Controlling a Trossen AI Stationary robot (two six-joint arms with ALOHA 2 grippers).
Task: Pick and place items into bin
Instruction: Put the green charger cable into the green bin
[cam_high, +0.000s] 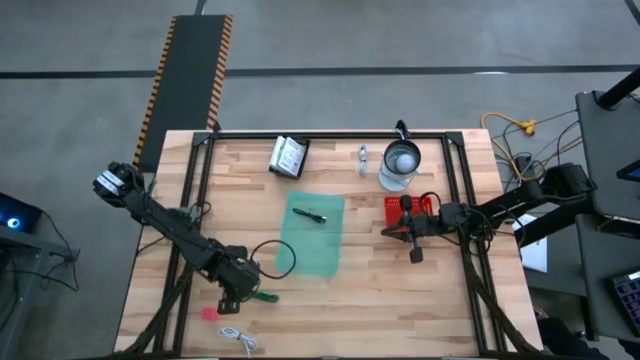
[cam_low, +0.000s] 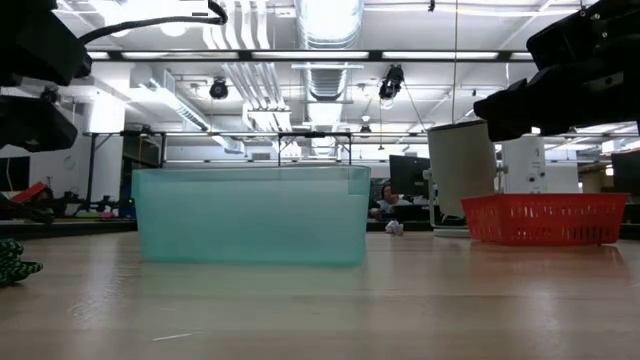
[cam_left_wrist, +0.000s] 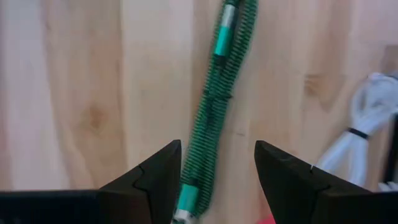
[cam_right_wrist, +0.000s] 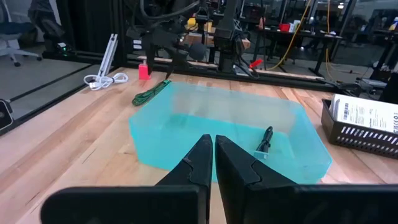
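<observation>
Two dark fingers of the left gripper (cam_left_wrist: 217, 180) are standing wide apart over the wooden table (cam_high: 420, 300), straddling the near end of one bundled green cable (cam_left_wrist: 214, 118), which is lying flat between them without either finger visibly touching it. Its long axis is running straight away from the gripper along the wood grain, with a metal-tipped end pointing outward. From above, the left gripper (cam_high: 240, 285) is hovering just beyond the near left corner of the single teal bin (cam_high: 315, 235), and the green cable (cam_high: 265, 296) is sitting beside that corner, outside the bin. One pink bit (cam_high: 209, 313) and one white coiled cable (cam_high: 238, 339) are lying farther out from the bin on that same side. One black cable (cam_high: 312, 216) is resting inside the bin. Right of the bin, the right gripper (cam_high: 413, 245) is waiting beside one red basket (cam_high: 393, 212), its fingers pressed together and holding nothing.
</observation>
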